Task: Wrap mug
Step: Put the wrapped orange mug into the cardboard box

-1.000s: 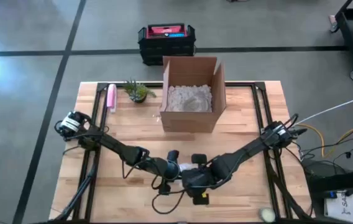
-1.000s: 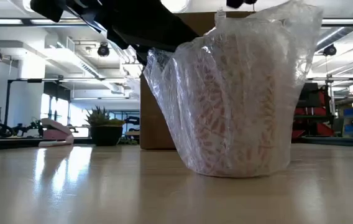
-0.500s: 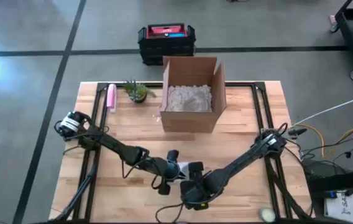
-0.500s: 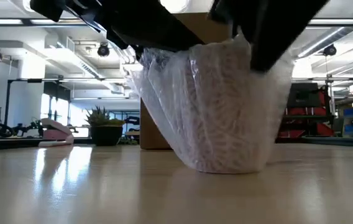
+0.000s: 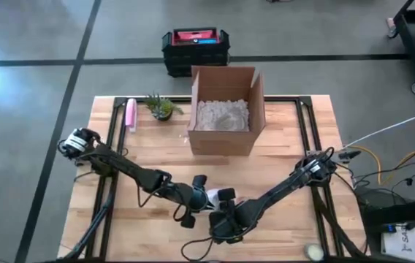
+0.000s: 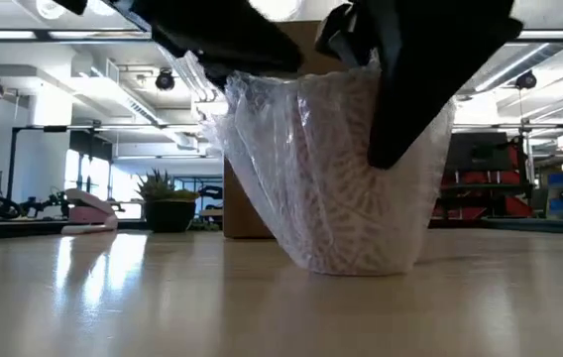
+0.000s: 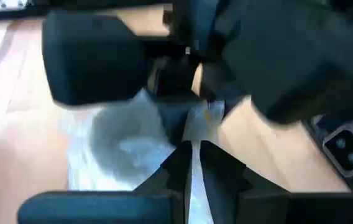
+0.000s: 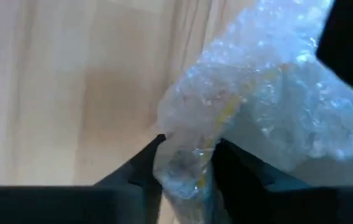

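The mug, swathed in clear bubble wrap [image 6: 351, 178], stands with its base on the wooden table near the front edge; in the high view only a pale patch of the wrap [image 5: 212, 196] shows between the two grippers. My left gripper [image 5: 202, 197] comes from the left and is shut on the wrap. My right gripper [image 5: 223, 213] comes from the right, just nearer the front edge, and is shut on a bunch of wrap. The mug's patterned side shows through the wrap. My left gripper pinches a thin flap of the bubble wrap [image 7: 192, 163] between its two fingers. The flap runs up from the fingers toward the wrapped bundle. My right gripper's body stands right behind it. My right gripper pinches a gathered, many-layered bunch of bubble wrap [image 8: 187, 154] between its two fingers [image 8: 144, 167]. The bunch leads on into the bulk of the wrap [image 8: 270, 118], which rests on the table.
An open cardboard box [image 5: 223, 109] with white filling stands at the table's far middle. A small potted plant [image 5: 162, 107] and a pink object [image 5: 130, 114] lie at the far left. A black and red crate [image 5: 196, 48] sits on the floor beyond the table.
My right gripper has moved toward the table's left and near edges, closing in on the bundle from above. The wrap's loose upper right part has been drawn in, so the bundle is narrower and has shifted a little to the left in the low view.
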You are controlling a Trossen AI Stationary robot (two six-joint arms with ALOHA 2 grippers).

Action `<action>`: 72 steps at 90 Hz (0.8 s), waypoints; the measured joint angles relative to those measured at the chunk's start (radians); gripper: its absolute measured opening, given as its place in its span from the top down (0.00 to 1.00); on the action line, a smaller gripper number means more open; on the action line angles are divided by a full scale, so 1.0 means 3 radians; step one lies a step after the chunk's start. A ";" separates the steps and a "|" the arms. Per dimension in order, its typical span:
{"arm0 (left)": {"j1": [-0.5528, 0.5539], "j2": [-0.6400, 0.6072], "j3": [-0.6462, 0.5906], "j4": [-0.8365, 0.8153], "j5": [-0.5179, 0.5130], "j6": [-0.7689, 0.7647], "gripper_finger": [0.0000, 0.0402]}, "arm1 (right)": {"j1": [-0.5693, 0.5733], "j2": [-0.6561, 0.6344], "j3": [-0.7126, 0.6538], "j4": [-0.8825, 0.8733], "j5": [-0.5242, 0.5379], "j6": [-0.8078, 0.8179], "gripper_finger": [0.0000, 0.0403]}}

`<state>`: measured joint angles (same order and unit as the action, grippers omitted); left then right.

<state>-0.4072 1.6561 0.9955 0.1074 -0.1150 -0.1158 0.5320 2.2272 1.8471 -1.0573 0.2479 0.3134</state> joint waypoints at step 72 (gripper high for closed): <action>-0.0139 -0.1766 -0.0013 -0.2156 -0.0405 -0.0412 0.95 | -0.0134 -0.1446 0.0776 -0.0039 0.0417 -0.1094 0.96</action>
<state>-0.4488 1.1263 0.9916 -0.5393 -0.2365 -0.2393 0.4919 1.7933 2.0797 -1.0689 0.3731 -0.0149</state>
